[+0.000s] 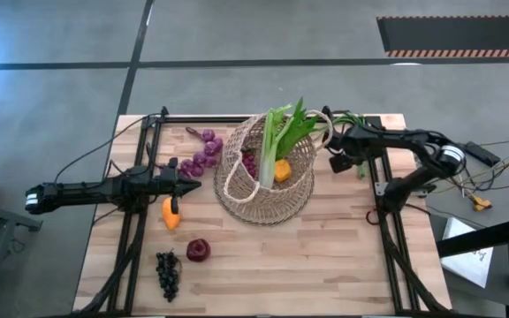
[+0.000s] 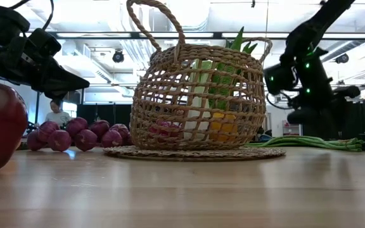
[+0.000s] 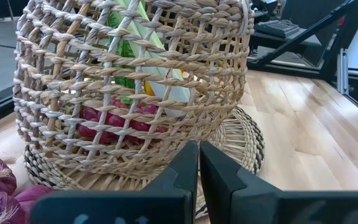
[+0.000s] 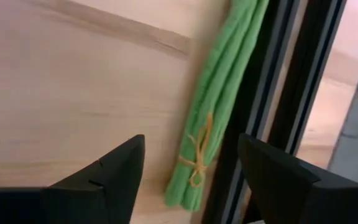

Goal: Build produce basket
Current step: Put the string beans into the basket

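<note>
The tan wicker basket stands mid-table on a round woven mat. It holds celery, an orange fruit and purple grapes. My left gripper hovers shut just left of the basket, touching nothing. My right gripper is open and points down over a tied bunch of green scallions. The bunch lies flat on the table beside the black frame rail, right of the basket. The fingers stand on either side of the bunch, clear of it.
Red onions lie at the far left of the basket. An orange fruit, a dark red apple and dark grapes lie near the left front. A black frame rail runs close along the scallions.
</note>
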Controlling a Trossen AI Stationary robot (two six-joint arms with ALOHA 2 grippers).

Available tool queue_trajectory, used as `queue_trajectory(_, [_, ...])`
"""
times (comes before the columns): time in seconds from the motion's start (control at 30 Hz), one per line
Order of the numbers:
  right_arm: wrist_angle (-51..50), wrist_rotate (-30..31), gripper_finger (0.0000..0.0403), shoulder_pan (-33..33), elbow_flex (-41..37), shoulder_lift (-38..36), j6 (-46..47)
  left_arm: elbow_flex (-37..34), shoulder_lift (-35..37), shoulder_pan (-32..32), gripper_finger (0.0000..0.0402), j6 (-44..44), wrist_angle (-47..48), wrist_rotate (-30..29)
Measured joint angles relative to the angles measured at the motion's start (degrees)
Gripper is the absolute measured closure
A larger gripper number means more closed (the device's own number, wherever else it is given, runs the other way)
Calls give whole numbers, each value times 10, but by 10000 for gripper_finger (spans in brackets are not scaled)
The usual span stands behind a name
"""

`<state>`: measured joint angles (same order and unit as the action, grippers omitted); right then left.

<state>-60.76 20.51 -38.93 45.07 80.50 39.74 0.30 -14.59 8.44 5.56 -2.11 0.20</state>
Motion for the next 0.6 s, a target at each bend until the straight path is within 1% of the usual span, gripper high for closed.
queue_trajectory(0.2, [2, 3, 200, -30, -6, 51, -8, 0, 0, 0, 402, 0, 0, 0])
queue_trajectory(0.33, [17, -2, 229, -31, -7, 82, -63, 0, 0, 0, 402, 0, 0, 0])
queue_trajectory(0.43, [27, -12, 270, -31, -5, 96, -88, 0, 0, 0, 402, 0, 0, 0])
queue_trajectory(0.6, [28, -14, 361, -5, -7, 87, -88, 0, 0, 0, 402, 0, 0, 0])
